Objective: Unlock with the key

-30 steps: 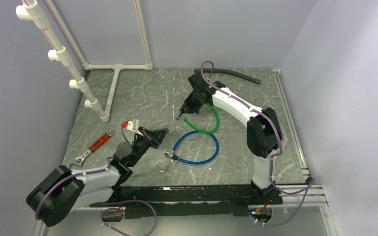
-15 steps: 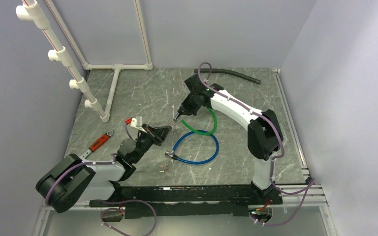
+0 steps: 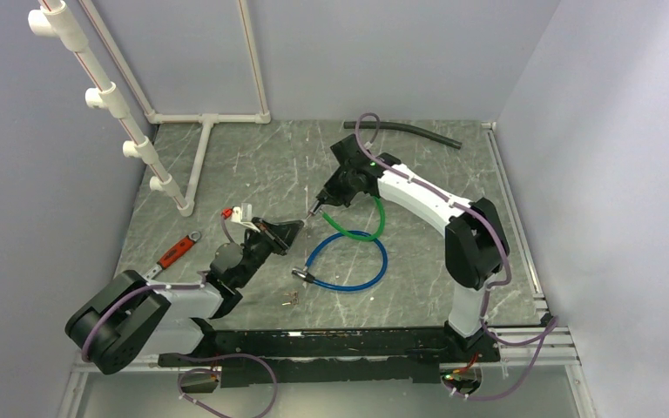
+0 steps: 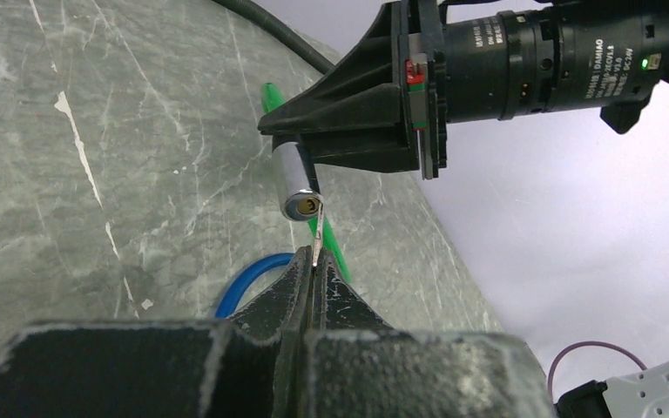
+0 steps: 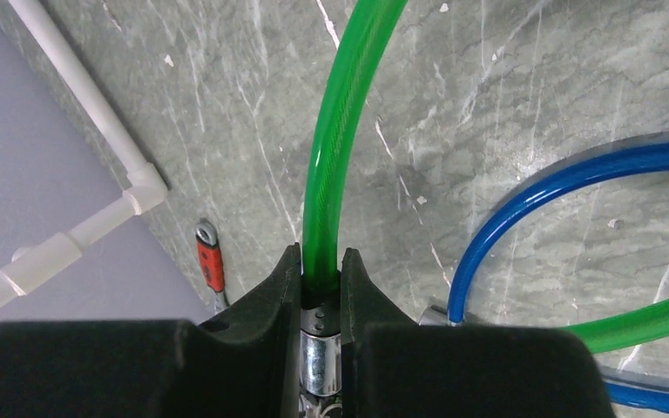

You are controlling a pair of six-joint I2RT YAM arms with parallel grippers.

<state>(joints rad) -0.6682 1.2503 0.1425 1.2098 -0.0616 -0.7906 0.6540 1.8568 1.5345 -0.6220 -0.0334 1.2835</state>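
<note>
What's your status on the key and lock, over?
Left gripper shut on small silver metal key. Right gripper shut on silver lock cylinder of green cable lock. Key tip at the keyhole face, insertion unclear. Nothing between them.

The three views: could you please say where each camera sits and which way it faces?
Top external: high behind the robot, facing down on the grey marbled table; left gripper and right gripper show.
Left wrist: looks along its fingers, pinching a thin silver key, toward the silver lock cylinder.
Right wrist: looks down past its fingers, clamped on that cylinder, at the table.
All share the green cable loop and blue cable loop.
</note>
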